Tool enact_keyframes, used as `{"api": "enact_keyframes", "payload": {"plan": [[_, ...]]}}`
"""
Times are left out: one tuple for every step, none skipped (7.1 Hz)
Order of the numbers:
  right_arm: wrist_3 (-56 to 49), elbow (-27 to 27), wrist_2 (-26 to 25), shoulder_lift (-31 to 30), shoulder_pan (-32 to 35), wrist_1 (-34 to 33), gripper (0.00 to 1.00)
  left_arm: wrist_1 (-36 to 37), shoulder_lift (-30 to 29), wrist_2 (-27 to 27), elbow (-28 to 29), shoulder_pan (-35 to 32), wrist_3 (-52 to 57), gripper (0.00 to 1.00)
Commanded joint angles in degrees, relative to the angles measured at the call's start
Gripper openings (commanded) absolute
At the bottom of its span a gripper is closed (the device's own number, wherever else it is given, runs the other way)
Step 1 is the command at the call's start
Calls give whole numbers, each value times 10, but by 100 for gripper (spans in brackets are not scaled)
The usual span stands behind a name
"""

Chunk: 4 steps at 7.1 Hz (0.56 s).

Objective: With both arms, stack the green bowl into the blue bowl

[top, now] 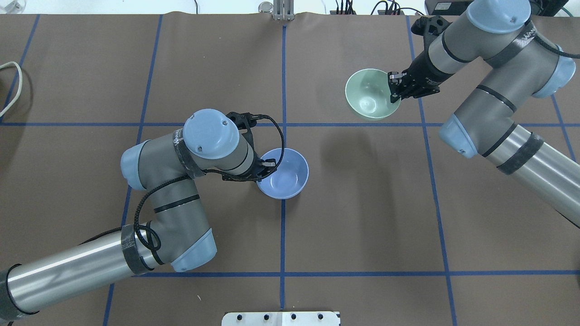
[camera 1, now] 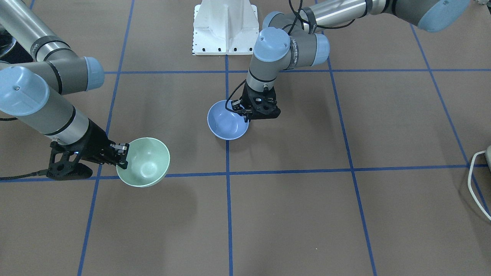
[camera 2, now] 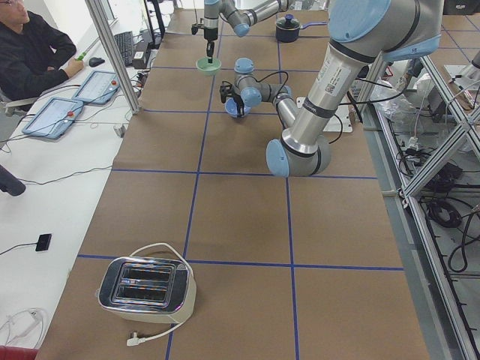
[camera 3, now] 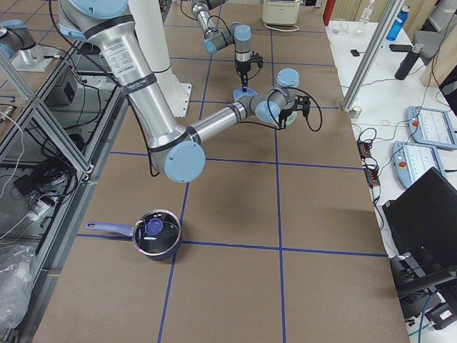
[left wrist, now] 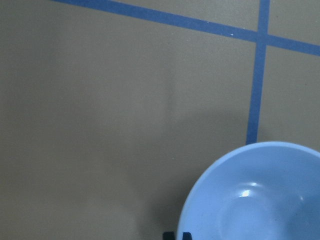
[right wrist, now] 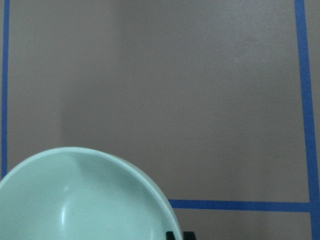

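My left gripper (top: 267, 165) is shut on the near-left rim of the blue bowl (top: 284, 174), which is upright by the table's centre line; it also shows in the front view (camera 1: 226, 122) and the left wrist view (left wrist: 260, 200). It rests on the table. My right gripper (top: 394, 88) is shut on the rim of the green bowl (top: 369, 93) and holds it a little tilted above the table at the far right. It also shows in the front view (camera 1: 145, 161) and the right wrist view (right wrist: 80, 200). The bowls are well apart.
The white base pedestal (camera 1: 225, 27) stands at the robot's side. A toaster (camera 2: 146, 289) sits near the table's left end with a white cable (camera 1: 475, 184). A lidded pot (camera 3: 156, 232) sits near the right end. An operator (camera 2: 30, 52) sits beyond the table.
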Motion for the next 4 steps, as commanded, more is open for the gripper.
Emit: {"api": "enact_keyframes", "payload": {"plan": [[0, 0, 0, 0, 0, 0, 0, -19, 0, -1, 0, 0, 0, 43], [0, 0, 0, 0, 0, 0, 0, -20, 0, -1, -3, 0, 2, 55], [0, 0, 0, 1, 0, 0, 0, -20, 0, -3, -11, -2, 2, 70], [1, 2, 1, 3, 0, 0, 0, -18, 7, -6, -29, -13, 10, 77]]}}
